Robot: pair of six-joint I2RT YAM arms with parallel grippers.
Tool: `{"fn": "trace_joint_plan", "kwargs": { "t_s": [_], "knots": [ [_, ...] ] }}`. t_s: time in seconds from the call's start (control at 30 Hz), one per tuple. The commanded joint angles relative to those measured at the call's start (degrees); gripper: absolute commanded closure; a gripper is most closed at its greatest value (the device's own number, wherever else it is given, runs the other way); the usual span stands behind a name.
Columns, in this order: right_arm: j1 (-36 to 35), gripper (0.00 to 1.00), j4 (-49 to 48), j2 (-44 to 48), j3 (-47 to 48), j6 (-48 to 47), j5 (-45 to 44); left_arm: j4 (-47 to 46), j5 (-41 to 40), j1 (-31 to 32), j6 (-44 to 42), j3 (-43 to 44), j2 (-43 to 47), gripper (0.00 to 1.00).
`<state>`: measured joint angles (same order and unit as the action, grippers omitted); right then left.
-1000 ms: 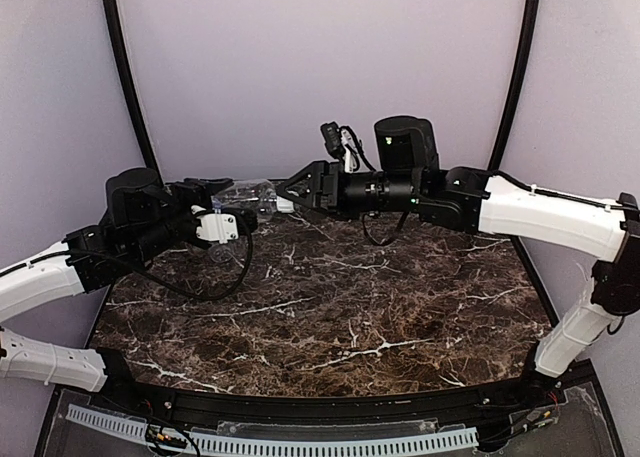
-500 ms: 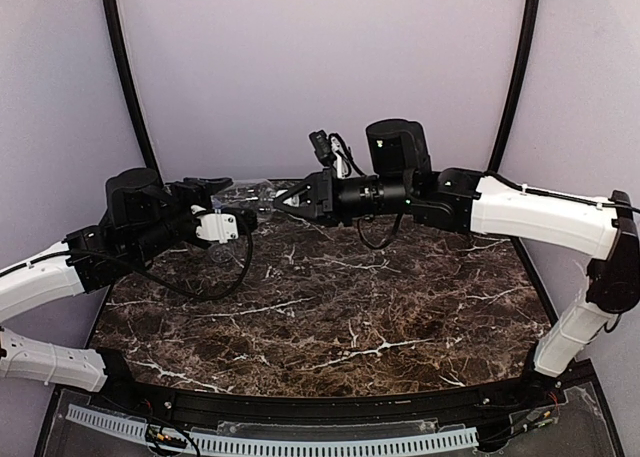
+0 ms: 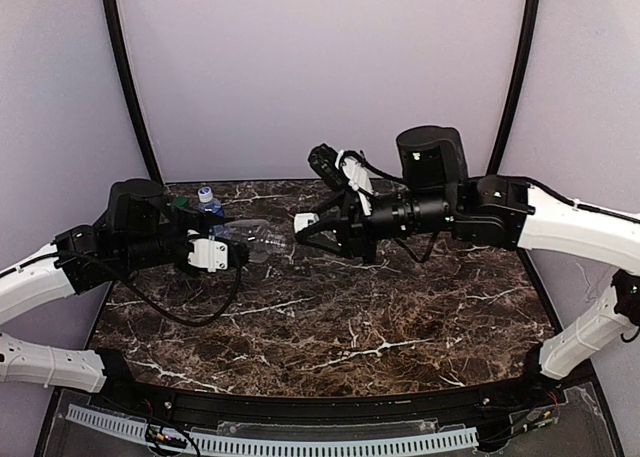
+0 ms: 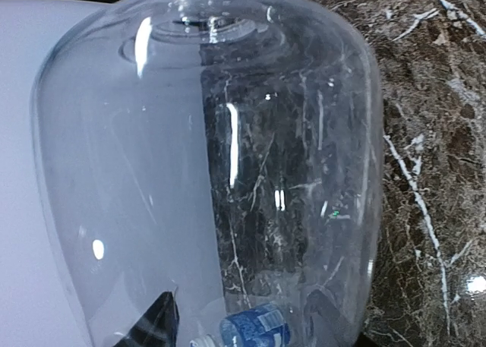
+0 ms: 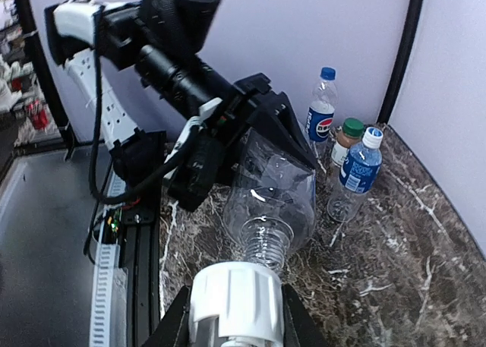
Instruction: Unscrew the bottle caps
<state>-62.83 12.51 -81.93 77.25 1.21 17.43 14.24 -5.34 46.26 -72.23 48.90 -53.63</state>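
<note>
My left gripper (image 3: 232,245) is shut on the unlabelled clear bottle (image 3: 258,239), holding it on its side above the table. In the left wrist view the bottle (image 4: 213,157) fills the frame, with my dark fingers (image 4: 156,324) at its base. The white cap (image 5: 237,301) sits between the jaws of my right gripper (image 5: 237,320), shut on it. It is off the bottle and a short way from the bare threaded neck (image 5: 266,244). In the top view my right gripper (image 3: 303,222) stands just right of the bottle's mouth.
Three upright bottles stand at the back left corner: a Pepsi bottle (image 5: 322,108) with a blue cap, a short brown one with a green cap (image 5: 352,127), and a blue-labelled one (image 5: 358,172). The left arm (image 5: 182,74) stretches behind the held bottle. Dark marble table (image 3: 350,317).
My right gripper shut on the white cap at the bottle's neck, and the cap came off. Both arms came nearer, the left one also lower and still holding the bottle.
</note>
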Motion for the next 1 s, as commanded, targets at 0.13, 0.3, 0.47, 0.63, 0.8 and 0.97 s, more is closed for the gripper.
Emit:
{"fn": "trace_joint_plan", "kwargs": {
  "t_s": [0.13,0.3,0.47,0.63,0.8,0.97],
  "knots": [
    [2.6,1.0,17.05,2.41,5.3,-15.2,-39.91,13.28,9.33,0.06,12.32,3.72,1.22,0.64],
    [22.78,1.0,46.49,-7.61,12.74,11.04,-37.36,10.36,11.63,0.06,24.67,5.42,1.6,0.63],
    [35.49,1.0,46.65,-10.54,0.74,17.25,-26.52,9.0,13.08,-0.14,33.77,6.53,2.25,0.63],
    [40.56,1.0,41.91,-14.66,-7.63,17.27,-24.43,8.86,12.22,-0.53,33.82,6.24,3.01,0.63],
    [41.18,1.0,36.68,-18.79,-11.6,17.02,-20.36,7.96,11.94,-0.88,34.04,5.66,3.35,0.63],
    [41.21,1.0,34.6,-22.7,-12.6,17.55,-18.69,8.06,12.18,-0.91,34.82,6.48,3.35,0.63]
  ]
}}
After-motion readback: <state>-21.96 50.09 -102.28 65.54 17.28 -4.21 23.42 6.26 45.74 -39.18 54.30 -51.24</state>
